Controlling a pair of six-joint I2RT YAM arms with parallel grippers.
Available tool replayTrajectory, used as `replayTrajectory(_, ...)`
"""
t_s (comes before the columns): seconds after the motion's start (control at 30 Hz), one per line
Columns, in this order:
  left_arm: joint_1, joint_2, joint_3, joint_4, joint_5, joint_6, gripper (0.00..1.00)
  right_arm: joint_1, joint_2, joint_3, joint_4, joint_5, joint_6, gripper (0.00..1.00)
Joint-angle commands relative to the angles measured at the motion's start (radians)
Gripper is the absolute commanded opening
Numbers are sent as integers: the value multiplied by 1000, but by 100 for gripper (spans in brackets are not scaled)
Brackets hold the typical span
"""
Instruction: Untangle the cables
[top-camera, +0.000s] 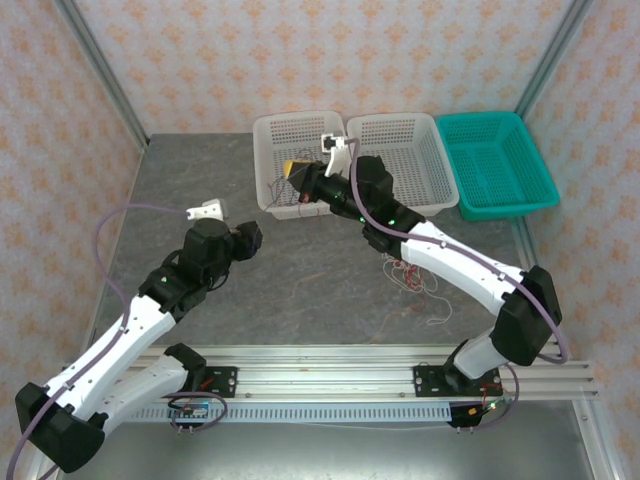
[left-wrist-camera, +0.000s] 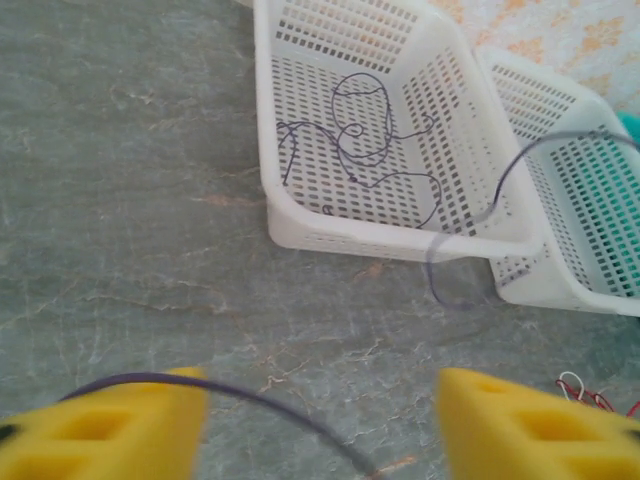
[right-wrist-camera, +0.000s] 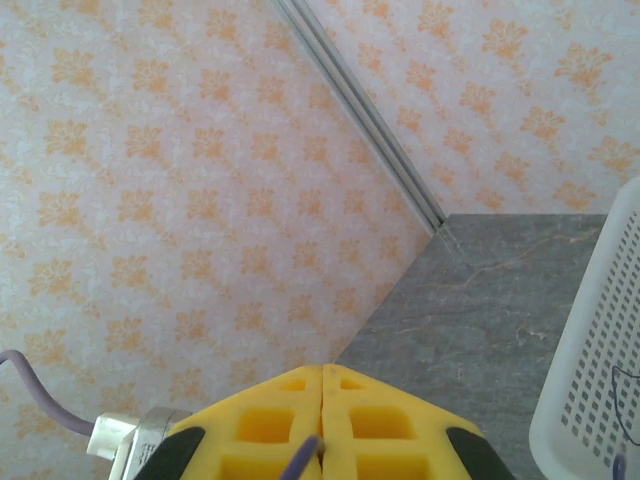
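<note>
Nearest the arm bases, over the left half of the grey stone-patterned bench (top-camera: 300, 290), the left claw (left-wrist-camera: 320, 392) hangs with its yellow pads spread wide and a purplish wire running over the left one into the gap between them, aimed toward the far edge. Right of the bench's middle, close beside the right arm, a small heap of thin red and pale wires (top-camera: 410, 275) lies in a loose knot on the surface; its red end shows at the corner of the left wrist view. Farther on, the right claw (right-wrist-camera: 322, 385) sits above the white perforated plastic basket (top-camera: 262, 165) at the far edge, its pads pressed together on a strand of the dark purplish wire (left-wrist-camera: 352, 130). Most of that wire curls on the basket's floor, while one length loops out over the near rim. Along the same far edge stand a second white basket (top-camera: 446, 165) and a teal plastic basket (top-camera: 480, 117); I can make out no wire in either. By my reading, one wire is separated and almost stowed; the red and pale ones are left to part and place.
</note>
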Motion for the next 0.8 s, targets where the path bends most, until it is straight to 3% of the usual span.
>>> replayTrajectory(0.0,4,-24,46,28,15,26,94,-11,-13,86,-51,45,-25,0)
replayTrajectory(0.03,4,-33,54,20,13,43,100,-19,-12,111,-58,64,-31,0)
replayTrajectory(0.23,3,-150,16,47,33,100,100,-103,44,274,-83,161,5,0)
replayTrajectory(0.5,3,-297,-52,-17,-10,116,100,-195,224,590,-180,126,18,0)
replayTrajectory(0.77,3,-328,-60,-54,-34,131,100,-255,481,966,-333,68,0,0)
